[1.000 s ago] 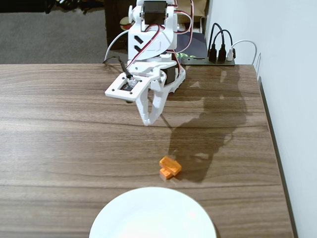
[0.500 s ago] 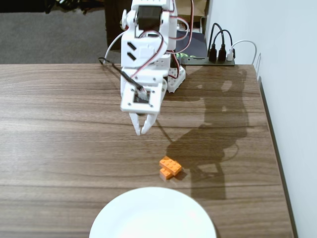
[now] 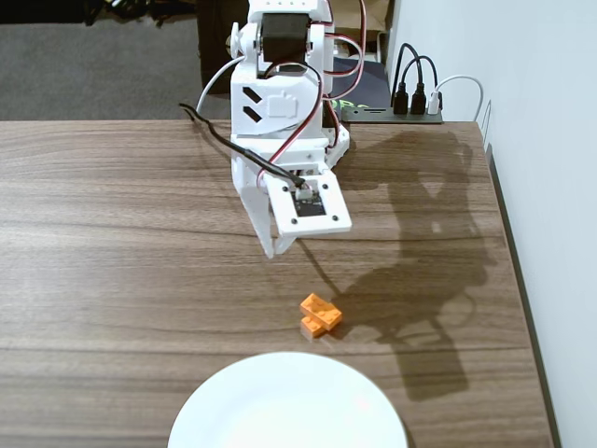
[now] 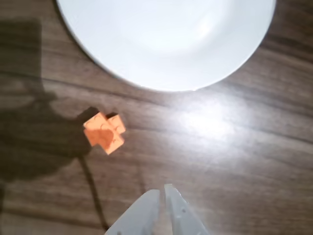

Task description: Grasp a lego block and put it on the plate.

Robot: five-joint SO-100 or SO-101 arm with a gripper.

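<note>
Fixed view: the white arm (image 3: 280, 103) is seen bent forward over the wooden table (image 3: 112, 243), its wrist camera plate tilted downward. The lego block (image 3: 320, 315) is found on the table at 6 o'clock from the arm, with the plate (image 3: 280, 411) at the bottom edge, near the block but apart from it.

Wrist view: the block (image 4: 104, 132) is seen at 10 o'clock from the gripper (image 4: 162, 192). The fingers are nearly closed, tips almost touching, and nothing is held. The plate (image 4: 166, 44) lies at 12 o'clock.
</note>
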